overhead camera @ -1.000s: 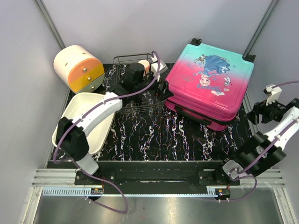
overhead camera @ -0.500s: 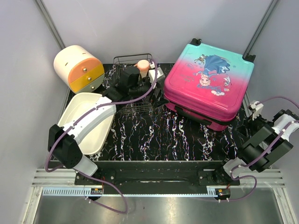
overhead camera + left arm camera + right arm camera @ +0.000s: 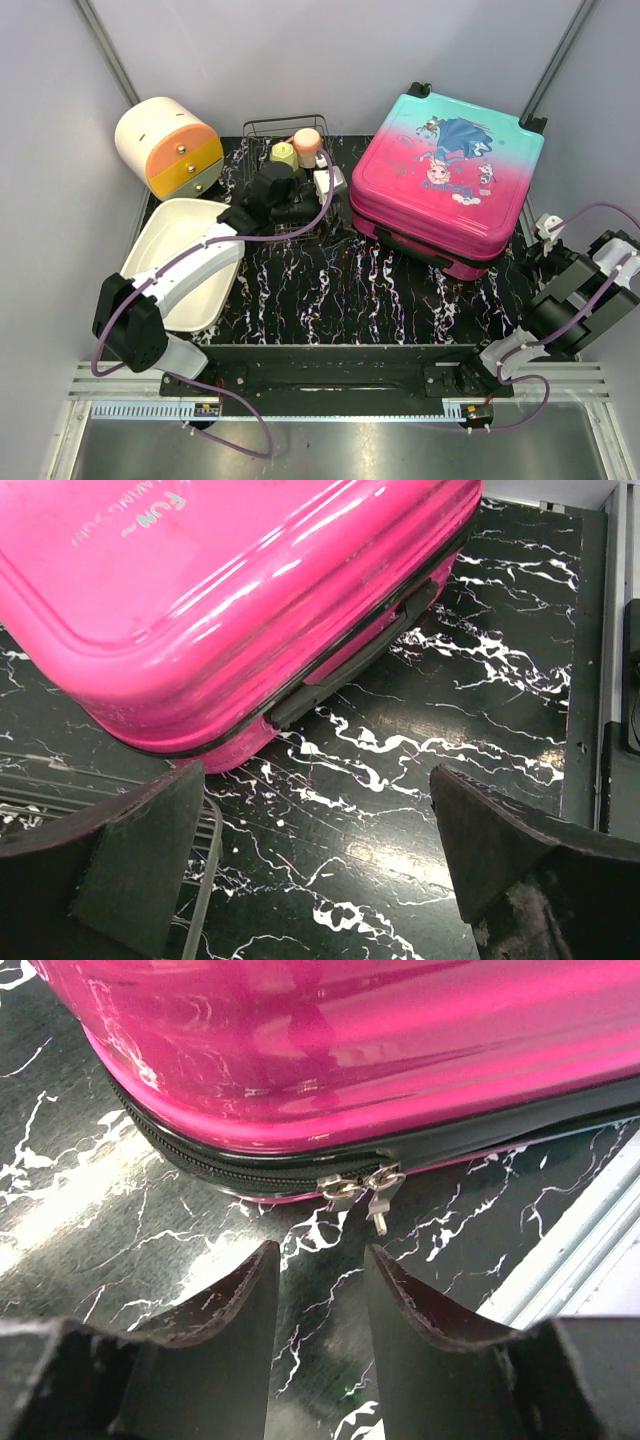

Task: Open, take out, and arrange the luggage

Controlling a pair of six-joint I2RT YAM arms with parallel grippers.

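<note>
I'm seeing the luggage [image 3: 445, 185] lying shut at 1 o'clock. The left gripper [image 3: 315, 780] is hanging spread wide at its 9 o'clock side, with the wire rack [image 3: 262, 125] crowding in just beside it. The right gripper [image 3: 322, 1255] is hovering narrowly parted, pinching nothing, just short of the zipper pulls [image 3: 365, 1188], and a basin [image 3: 165, 235] is sitting at 9 o'clock.

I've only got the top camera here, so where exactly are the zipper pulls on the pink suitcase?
Observer: The right wrist camera shows two metal zipper pulls together on the black zipper of the luggage, just ahead of the right end effector.
Operator: Touching them?
Observer: No, its fingers stop short, parted, with only table between them.
Operator: And the left?
Observer: The left end effector is wide open, facing a black handle on the luggage's side, holding nothing.
</note>
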